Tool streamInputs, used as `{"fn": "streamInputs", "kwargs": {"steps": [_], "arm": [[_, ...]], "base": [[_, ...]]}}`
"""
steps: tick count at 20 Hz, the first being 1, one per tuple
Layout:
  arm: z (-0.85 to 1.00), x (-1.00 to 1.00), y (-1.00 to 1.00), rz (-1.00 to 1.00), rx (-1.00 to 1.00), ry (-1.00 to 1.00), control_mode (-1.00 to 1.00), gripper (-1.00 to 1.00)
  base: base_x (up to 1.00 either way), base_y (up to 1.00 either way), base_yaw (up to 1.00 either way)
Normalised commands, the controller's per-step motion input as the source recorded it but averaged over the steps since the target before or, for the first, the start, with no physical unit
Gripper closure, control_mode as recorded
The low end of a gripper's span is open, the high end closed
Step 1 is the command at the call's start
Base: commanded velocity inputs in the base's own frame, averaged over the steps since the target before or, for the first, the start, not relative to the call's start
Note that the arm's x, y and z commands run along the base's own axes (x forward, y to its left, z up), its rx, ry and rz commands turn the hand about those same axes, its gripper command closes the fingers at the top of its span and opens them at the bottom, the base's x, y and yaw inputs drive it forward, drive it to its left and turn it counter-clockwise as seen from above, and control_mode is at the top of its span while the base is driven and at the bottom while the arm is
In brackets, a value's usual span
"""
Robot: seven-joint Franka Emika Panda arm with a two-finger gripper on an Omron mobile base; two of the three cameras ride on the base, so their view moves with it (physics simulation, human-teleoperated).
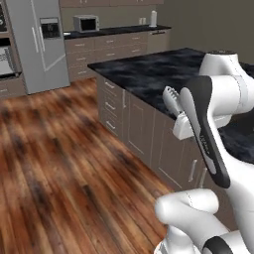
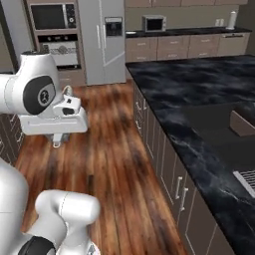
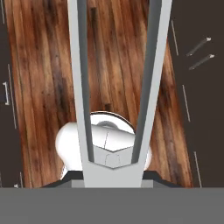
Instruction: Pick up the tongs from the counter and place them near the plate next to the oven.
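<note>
The tongs [image 3: 78, 87] are in my grasp. Their two long silver-grey arms with darker inner strips run up the hand view from the bottom and spread slightly apart. My gripper [image 1: 179, 123] is shut on them and hangs in the air beside the front edge of the black marble-look counter [image 1: 149, 74], above the wooden floor. From the other side, the gripper [image 2: 61, 130] hangs left of the counter [image 2: 199, 94]. The fingertips themselves are hidden behind the tongs. The plate is on the far counter.
Brown-grey drawers [image 1: 130, 121] line the counter's front. A sink [image 2: 234, 122] and a white wire rack [image 2: 246, 179] lie at its right end. On the far counter stands a small boxy silver appliance [image 2: 154, 23]. A fridge [image 1: 39, 44] stands at the back. Wooden floor [image 1: 59, 168] spreads to the left.
</note>
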Motion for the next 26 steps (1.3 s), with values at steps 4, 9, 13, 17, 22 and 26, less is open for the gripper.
{"fn": "streamInputs", "kwargs": {"steps": [4, 9, 13, 17, 22, 26], "arm": [[0.0, 0.0, 0.0, 0.0, 0.0, 0.0, 1.0, 1.0], [0.0, 0.0, 0.0, 0.0, 0.0, 0.0, 1.0, 1.0], [0.0, 0.0, 0.0, 0.0, 0.0, 0.0, 1.0, 1.0], [0.0, 0.0, 0.0, 0.0, 0.0, 0.0, 1.0, 1.0], [0.0, 0.0, 0.0, 0.0, 0.0, 0.0, 1.0, 1.0], [0.0, 0.0, 0.0, 0.0, 0.0, 0.0, 1.0, 1.0]], "base": [[1.0, 0.56, 0.0], [1.0, 0.68, 0.0], [1.0, 0.51, 0.02], [1.0, 0.47, 0.0], [1.0, 0.44, 0.0], [1.0, 0.43, 0.0]]}}
